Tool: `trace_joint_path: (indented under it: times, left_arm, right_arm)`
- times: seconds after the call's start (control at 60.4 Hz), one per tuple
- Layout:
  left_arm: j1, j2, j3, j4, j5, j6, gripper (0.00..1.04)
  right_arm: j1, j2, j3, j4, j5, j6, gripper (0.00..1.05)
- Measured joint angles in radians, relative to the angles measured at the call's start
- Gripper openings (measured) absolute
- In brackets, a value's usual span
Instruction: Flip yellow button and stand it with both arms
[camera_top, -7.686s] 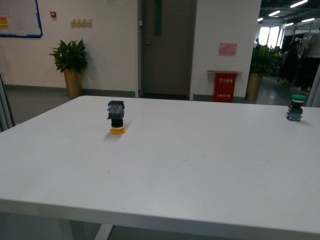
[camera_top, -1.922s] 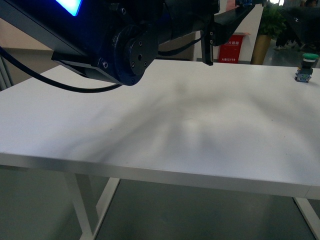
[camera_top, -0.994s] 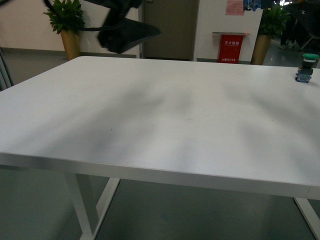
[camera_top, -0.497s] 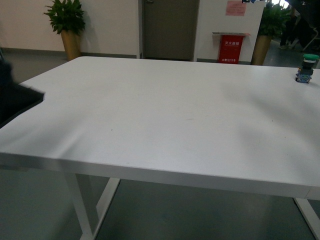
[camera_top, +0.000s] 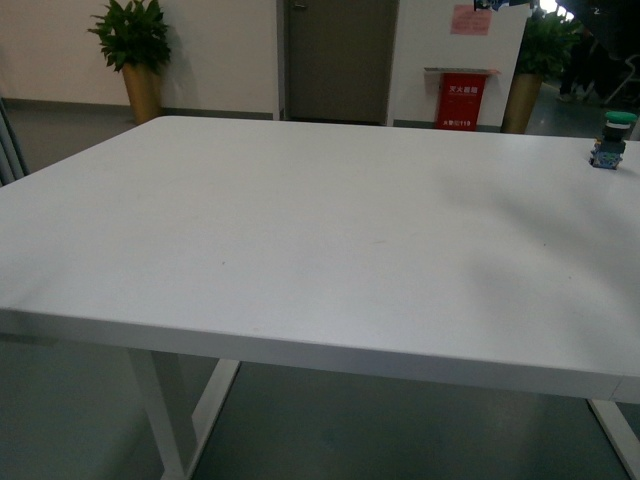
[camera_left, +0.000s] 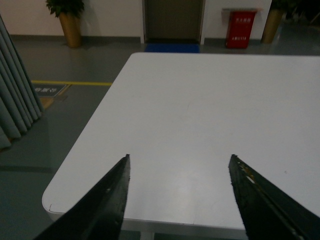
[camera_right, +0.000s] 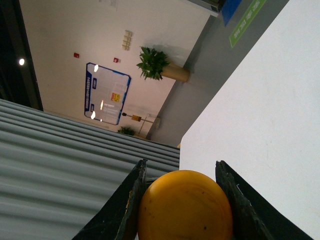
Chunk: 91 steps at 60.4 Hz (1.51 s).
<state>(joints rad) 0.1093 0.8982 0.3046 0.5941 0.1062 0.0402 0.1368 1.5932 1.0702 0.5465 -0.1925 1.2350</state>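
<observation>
Lost the dark arm shape seen at the left edge of the front view half a second earlier. Noted the same white table (camera_top: 300, 220) and, unmoved near its far right edge, the green-capped switch (camera_top: 612, 138), upright with cap on top. Saw beyond the table a potted plant (camera_top: 133, 40) against the wall at left, a dark door (camera_top: 340, 60) and a red box (camera_top: 461, 98) further right.

Found the yellow button (camera_right: 185, 205) in the right wrist view: pinched in the right gripper (camera_right: 181, 162), rounded orange-yellow cap turned toward the camera, filling the gap between the two dark fingers (camera_right: 131, 205) and touched on both sides. Could not make out the black neck or blue body behind the cap. Saw the table past the cap, further from the camera; could not tell the height above it.

Found the left gripper (camera_left: 179, 157) over the table's near left part, jaws spread wide, with bare white surface between them.
</observation>
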Motion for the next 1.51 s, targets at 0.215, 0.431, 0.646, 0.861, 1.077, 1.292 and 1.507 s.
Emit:
trace_joint_path:
  times: [0.215, 0.431, 0.646, 0.861, 1.077, 1.292, 1.507]
  left_arm:
    - [-0.06, -0.106, -0.116, -0.001, -0.078, -0.029, 0.13]
    - [-0.109, -0.213, -0.183, -0.035, -0.104, -0.04, 0.04]
    - [-0.109, -0.332, -0.234, -0.104, -0.106, -0.04, 0.04]
    - [-0.109, -0.43, -0.262, -0.172, -0.106, -0.042, 0.04]
    - [-0.109, -0.502, -0.28, -0.198, -0.107, -0.043, 0.04]
    - [-0.109, -0.595, -0.28, -0.288, -0.107, -0.042, 0.04]
    - [-0.109, -0.672, -0.28, -0.365, -0.107, -0.043, 0.04]
  right_arm:
    - [0.006, -0.002, 0.0, -0.003, 0.001, -0.002, 0.36]
    - [0.017, -0.023, 0.0, -0.027, 0.005, -0.023, 0.36]
    - [0.021, -0.028, 0.002, -0.049, 0.007, -0.048, 0.36]
    - [0.02, -0.034, 0.013, -0.06, 0.008, -0.062, 0.36]
    - [0.013, -0.042, 0.013, -0.062, 0.007, -0.061, 0.36]
    - [0.009, -0.043, 0.014, -0.062, 0.007, -0.061, 0.36]
    - [0.009, -0.043, 0.013, -0.062, 0.007, -0.061, 0.36]
